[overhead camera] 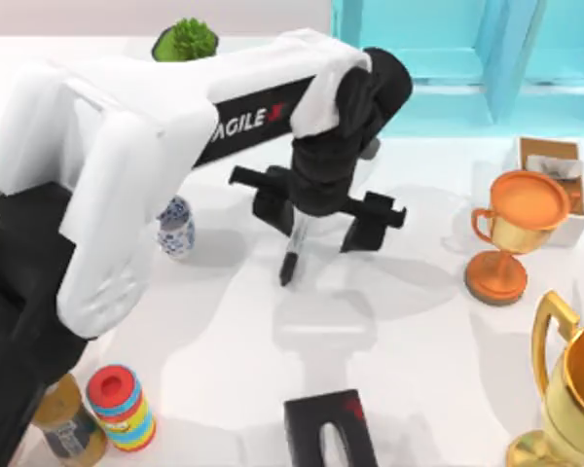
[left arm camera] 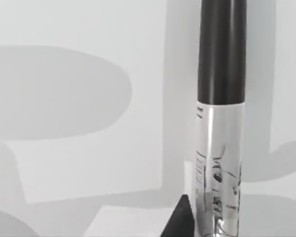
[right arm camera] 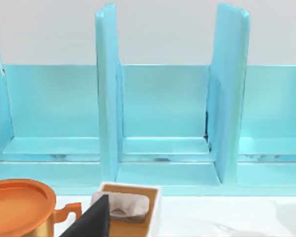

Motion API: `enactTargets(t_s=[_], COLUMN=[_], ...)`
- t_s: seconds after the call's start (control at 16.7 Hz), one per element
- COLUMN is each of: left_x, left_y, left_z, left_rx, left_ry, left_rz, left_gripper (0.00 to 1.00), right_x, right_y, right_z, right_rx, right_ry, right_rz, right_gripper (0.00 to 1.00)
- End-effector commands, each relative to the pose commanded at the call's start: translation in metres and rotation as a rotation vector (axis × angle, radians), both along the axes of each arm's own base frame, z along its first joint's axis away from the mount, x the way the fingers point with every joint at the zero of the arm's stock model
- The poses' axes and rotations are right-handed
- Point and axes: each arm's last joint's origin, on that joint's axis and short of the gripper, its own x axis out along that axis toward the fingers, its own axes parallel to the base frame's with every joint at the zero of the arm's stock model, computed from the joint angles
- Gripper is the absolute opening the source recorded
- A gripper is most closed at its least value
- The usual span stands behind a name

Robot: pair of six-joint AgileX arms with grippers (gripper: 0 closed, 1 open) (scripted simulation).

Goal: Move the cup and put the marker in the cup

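The marker (overhead camera: 294, 251) lies flat on the middle of the worktop (overhead camera: 389, 321), its black tip pointing to the near side and its far end below the open left gripper (overhead camera: 307, 216). The gripper's fingers (overhead camera: 368, 222) reach down on either side of it, spread wide and clear of the pen. In the left wrist view the marker (left arm camera: 221, 118) runs along the frame, black at one end with a silvery label band below, beside its shadow on the white surface.

The cup (overhead camera: 176, 227), white with blue patterning, stands upright on the worktop to the left of the marker, well apart from it and partly tucked under the left arm (overhead camera: 127, 185).

Behind the arm sits a green plant (overhead camera: 186, 40). At the near left edge stand a tin (overhead camera: 68, 423) and a stack of coloured rings (overhead camera: 122, 406); a black box (overhead camera: 329, 430) lies at the near middle. To the right are an orange trophy (overhead camera: 516, 229), a gold trophy (overhead camera: 569, 394) and a small tissue box (overhead camera: 553, 170) beside a turquoise shelf (overhead camera: 438, 49).

The right wrist view faces that shelf (right arm camera: 163, 123), with the orange trophy (right arm camera: 19, 207) and tissue box (right arm camera: 130, 210) in front; a dark finger (right arm camera: 91, 222) shows, and I cannot tell whether the right gripper's fingers are spread.
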Motion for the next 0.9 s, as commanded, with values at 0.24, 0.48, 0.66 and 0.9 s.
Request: enactTargets(t_s=[0.24, 0.48, 0.66, 0.9], left_x=[0.0, 0.0, 0.0, -0.016], left_y=[0.0, 0.0, 0.0, -0.013], left_z=[0.0, 0.0, 0.0, 0.043], left_rx=[0.0, 0.0, 0.0, -0.093], left_ry=[0.0, 0.0, 0.0, -0.015], left_rz=[0.0, 0.0, 0.0, -0.005], left_gripper=[0.0, 0.0, 0.0, 0.0], right_x=[0.0, 0.0, 0.0, 0.0], right_y=[0.0, 0.0, 0.0, 0.0], right_z=[0.0, 0.0, 0.0, 0.0], right_rx=[0.0, 0.0, 0.0, 0.0], right_ry=[0.0, 0.0, 0.0, 0.0], right_rz=[0.0, 0.0, 0.0, 0.0], right_gripper=[1.0, 1.0, 1.0, 1.0])
